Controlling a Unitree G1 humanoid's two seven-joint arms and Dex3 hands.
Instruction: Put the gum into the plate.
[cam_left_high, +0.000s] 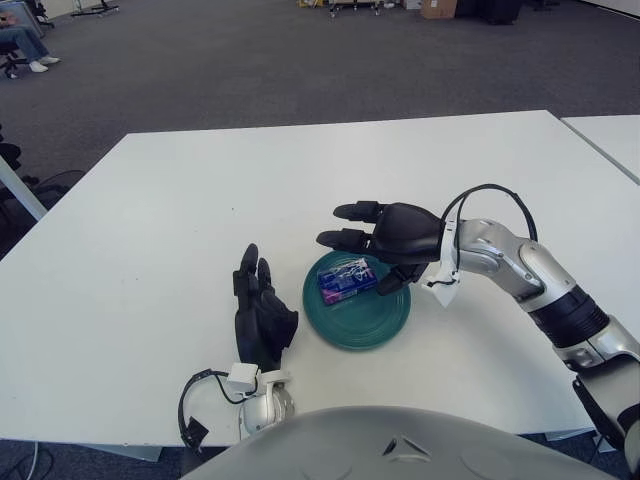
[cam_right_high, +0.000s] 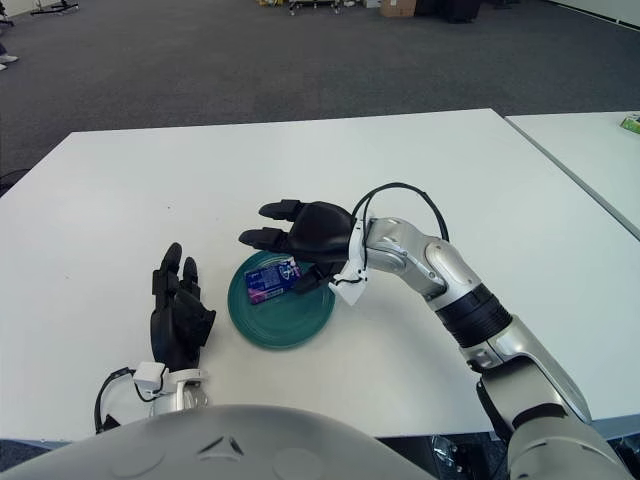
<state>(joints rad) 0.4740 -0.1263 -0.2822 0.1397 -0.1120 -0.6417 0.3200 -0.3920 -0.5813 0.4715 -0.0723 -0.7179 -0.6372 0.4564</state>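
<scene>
1. The right hand (cam_left_high: 385, 235) is black, with three thick segmented fingers.
2. The right forearm (cam_left_high: 520, 270) is cased in silver, banded in black; a black cable (cam_left_high: 490, 190) is looped above it.
3. A white tag (cam_left_high: 441, 285) is fixed at the wrist.
4. The left hand (cam_left_high: 262, 315) is black, with a white connector (cam_left_high: 242, 378).

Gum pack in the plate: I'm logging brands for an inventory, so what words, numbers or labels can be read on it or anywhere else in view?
None can be read.
Gum pack: pale print on its blue wrapper, too blurred to read.
Green plate: no markings visible.
White tag at the right hand: no text visible.
</scene>
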